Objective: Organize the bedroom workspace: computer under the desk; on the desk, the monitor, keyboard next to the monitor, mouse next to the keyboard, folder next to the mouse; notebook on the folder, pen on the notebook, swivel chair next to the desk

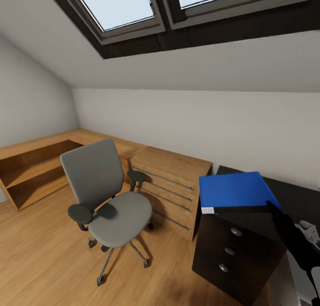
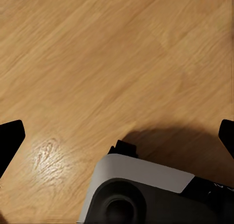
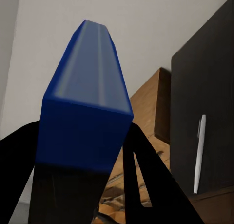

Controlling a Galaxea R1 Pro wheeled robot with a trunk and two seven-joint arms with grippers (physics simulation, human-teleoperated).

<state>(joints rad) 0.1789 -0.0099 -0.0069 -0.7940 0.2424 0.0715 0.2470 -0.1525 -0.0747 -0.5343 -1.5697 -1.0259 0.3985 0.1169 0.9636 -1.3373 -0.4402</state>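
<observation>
- The right claw (image 3: 80, 185) clamps the flat bright blue rectangular folder (image 1: 235, 191) between its black fingers (image 3: 146, 185).
- The folder hangs above the matte black surface (image 1: 293, 195), over its drawer end.
- A thin pale pen (image 3: 199, 153) lies on that surface.
- The left claw (image 2: 117, 136) is spread wide over the light wooden floor (image 2: 97, 53).
- The grey upholstered swivel chair (image 1: 106, 195) stands apart, beside the wooden cabinets (image 1: 171, 186).

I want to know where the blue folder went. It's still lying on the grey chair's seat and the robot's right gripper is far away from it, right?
Not quite. The chair seat is bare in the head view. The blue folder is up over the black desk, clamped between the fingers of the right gripper, as the right wrist view shows.
</observation>
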